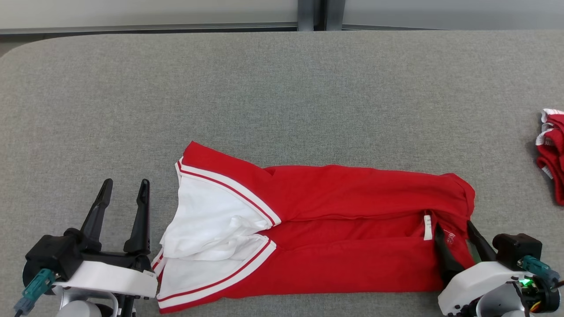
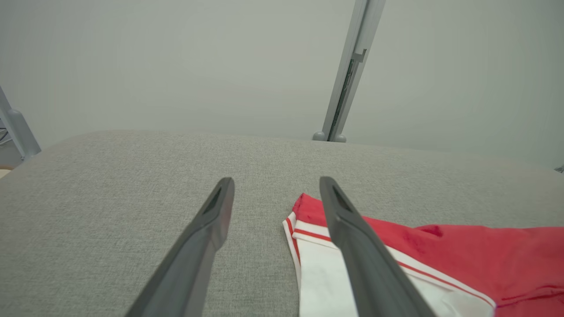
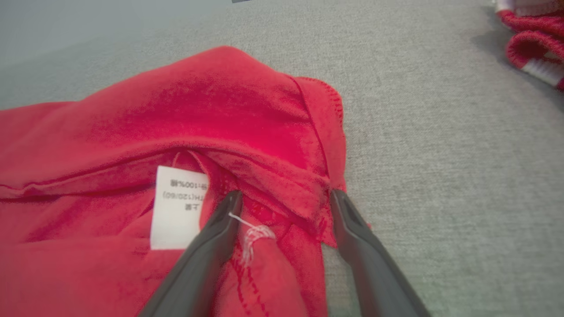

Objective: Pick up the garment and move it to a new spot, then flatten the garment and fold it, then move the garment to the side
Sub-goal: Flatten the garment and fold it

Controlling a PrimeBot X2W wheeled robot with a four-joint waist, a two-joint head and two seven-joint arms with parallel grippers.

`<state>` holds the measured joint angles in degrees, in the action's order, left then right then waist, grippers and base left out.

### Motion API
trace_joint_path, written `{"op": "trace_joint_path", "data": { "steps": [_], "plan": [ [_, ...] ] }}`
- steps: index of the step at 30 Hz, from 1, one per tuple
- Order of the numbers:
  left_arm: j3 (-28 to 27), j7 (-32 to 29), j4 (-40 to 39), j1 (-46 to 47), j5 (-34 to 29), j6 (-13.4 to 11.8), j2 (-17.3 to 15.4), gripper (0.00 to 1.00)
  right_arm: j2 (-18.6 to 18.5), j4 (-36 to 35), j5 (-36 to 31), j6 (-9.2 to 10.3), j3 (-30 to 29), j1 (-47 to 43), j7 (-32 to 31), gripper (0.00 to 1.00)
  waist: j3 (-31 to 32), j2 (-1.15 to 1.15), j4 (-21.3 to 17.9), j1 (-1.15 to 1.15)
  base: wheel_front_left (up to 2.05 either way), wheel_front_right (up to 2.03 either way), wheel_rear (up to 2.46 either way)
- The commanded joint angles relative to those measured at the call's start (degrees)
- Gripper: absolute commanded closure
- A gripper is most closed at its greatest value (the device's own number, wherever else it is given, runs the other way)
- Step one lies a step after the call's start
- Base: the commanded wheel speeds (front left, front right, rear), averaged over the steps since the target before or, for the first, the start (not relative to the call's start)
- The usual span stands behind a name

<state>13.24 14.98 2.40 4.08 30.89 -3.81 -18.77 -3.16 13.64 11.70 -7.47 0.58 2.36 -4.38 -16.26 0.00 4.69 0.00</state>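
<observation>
Fabric in plain grey covers the tabletop (image 1: 282, 88), and the scene runs across its near half.

At the far left the left gripper (image 1: 125, 182) sits low over bare tabletop, its two dark fingers spread wide with nothing between them. In the left wrist view the same gripper (image 2: 276, 182) points toward the far edge, where a pale metal post (image 2: 348, 75) rises against a blank wall. The right-hand finger crosses in front of the garment's corner in that view, though from the head view the fingers stand just beside the cloth and apart from it.

Next comes the garment (image 1: 343, 229), lying lengthwise across the near middle of the tabletop, close to the robot's edge. Its left end lies open, showing white cloth edged with red-and-white stripes. The rest is red, folded over itself along a seam that runs left to right, with some wrinkles and a raised upper layer.

Near the right end a white label (image 1: 427, 226) pokes out of the fold. Just beside it the right gripper (image 1: 454, 225) comes in from the lower right. The right wrist view shows this gripper (image 3: 286, 193) with fingers held apart, straddling a bunched ridge of red cloth at the garment's end. One tip rests on the cloth next to the label (image 3: 174, 207), the other at the cloth's edge.

At the far right edge, well apart, lies a second crumpled red-and-white pile (image 1: 553, 154).
</observation>
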Motion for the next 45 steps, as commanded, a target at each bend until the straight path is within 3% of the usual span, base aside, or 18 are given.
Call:
{"op": "trace_joint_path", "data": {
  "steps": [1,4,5,6,7,15,23,27,37,45],
  "plan": [
    [-0.54,0.24,0.07,1.06,-0.43,0.3,0.02,0.0,0.45,1.83,0.69,-0.03,1.71,-0.83,-1.81,0.0,-0.17,0.0,-0.06,0.0,0.0,0.0,0.0],
    [-0.97,0.24,0.17,1.1,-0.81,0.66,0.27,0.0,0.57,2.38,1.2,-0.15,3.19,-1.4,-2.79,0.0,-0.38,0.0,-0.23,0.0,0.0,0.0,0.0],
    [-1.08,0.24,0.23,1.12,-0.85,0.66,0.36,0.0,0.6,2.3,1.03,-0.15,3.33,-1.42,-2.69,0.54,-0.41,0.0,-0.32,0.0,0.0,0.0,0.0],
    [-1.16,0.24,0.31,1.09,-0.97,0.78,0.44,0.0,0.59,2.1,0.75,-0.15,3.33,-1.43,-2.7,0.84,-0.41,0.0,-0.41,0.0,0.0,0.0,0.0],
    [-1.25,0.24,0.32,1.06,-1.12,0.91,0.51,0.0,0.57,1.75,0.51,-0.15,2.94,-1.47,-2.61,1.0,-0.43,0.0,-0.51,0.0,0.0,0.0,0.0],
    [-1.85,0.24,0.34,0.92,-1.76,1.46,0.81,0.0,0.07,-5.25,-2.09,0.05,-1.92,-1.43,-1.64,1.0,-0.32,0.0,-1.26,0.0,0.0,0.0,0.0],
    [-2.12,0.25,0.27,0.38,-1.94,1.63,1.3,0.0,0.17,-10.52,-3.8,0.04,-12.2,-3.89,-4.1,1.0,0.01,0.0,-1.64,0.0,0.0,0.0,0.0],
    [-2.42,0.24,0.2,0.23,-2.03,1.69,1.34,0.0,0.16,-14.15,-3.45,0.04,-13.0,-3.66,-5.48,1.0,0.14,0.0,-2.0,0.0,0.0,0.0,0.0],
    [-2.05,0.15,0.11,-0.14,-2.38,1.2,1.2,0.0,0.18,-24.71,1.04,0.0,1.84,-0.32,-12.26,1.0,1.69,0.0,-2.97,0.0,0.0,0.0,0.0],
    [-0.53,-0.39,0.91,1.22,-2.38,1.49,2.06,0.0,0.18,-16.34,11.44,-0.01,20.94,6.97,-8.48,1.0,2.29,0.0,-1.21,0.0,0.0,0.0,0.0]
  ]
}}
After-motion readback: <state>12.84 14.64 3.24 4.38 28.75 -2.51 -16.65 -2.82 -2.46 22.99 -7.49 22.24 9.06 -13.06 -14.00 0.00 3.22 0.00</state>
